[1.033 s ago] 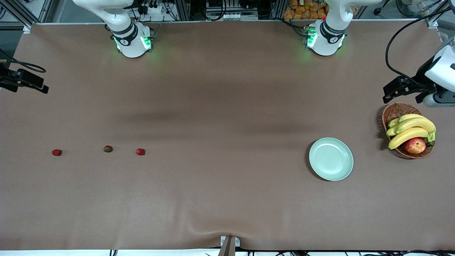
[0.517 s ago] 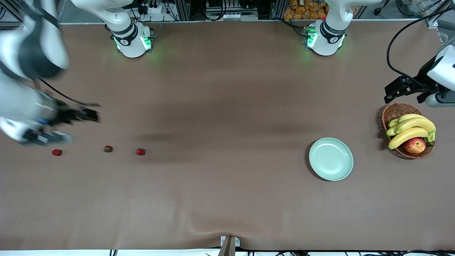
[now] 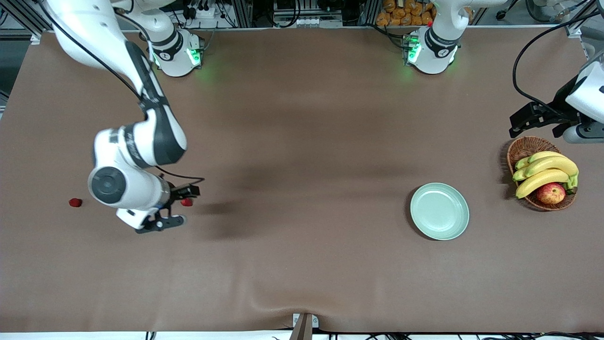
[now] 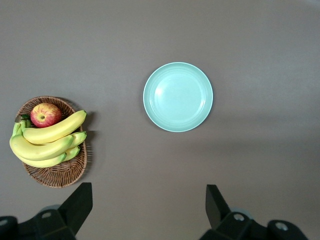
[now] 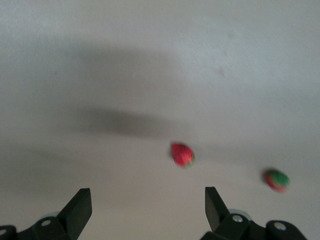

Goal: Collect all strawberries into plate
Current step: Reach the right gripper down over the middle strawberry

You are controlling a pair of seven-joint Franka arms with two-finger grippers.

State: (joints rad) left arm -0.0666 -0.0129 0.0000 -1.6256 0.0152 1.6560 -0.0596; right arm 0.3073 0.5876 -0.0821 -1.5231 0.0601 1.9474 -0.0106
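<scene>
Front view first: the three tiny red strawberries are laid out in a row toward the right arm's end of the brown table (image 3: 302,264). Only two can be picked out there, the end strawberry (image 3: 75,202) and the strawberry nearest the table's middle (image 3: 187,202); the one between them is covered by the right arm's wrist. The round, pale mint-green glossy plate (image 3: 439,211) is found well apart from them, toward the left arm's end, with the brown wicker basket of yellow bananas and a red-yellow apple (image 3: 542,174) just beside it.

The relation that matters: the right gripper (image 3: 175,205) is hung well above the table right at that middle-side berry, so the right arm is clearly the nearer one. In the right wrist view the black fingers (image 5: 77,210) are seen spread wide with nothing between them, and the plain red strawberry (image 5: 182,154) is lined up ahead of the gap, a little toward one finger. The green-capped strawberry (image 5: 276,180) is set off outside the gap, past that same finger. No real long axis is offered by a berry that small, so finger orientation probably isn't critical.

The left gripper (image 4: 145,212) is parked high over the table near the basket, waiting, fingers wide and empty.
</scene>
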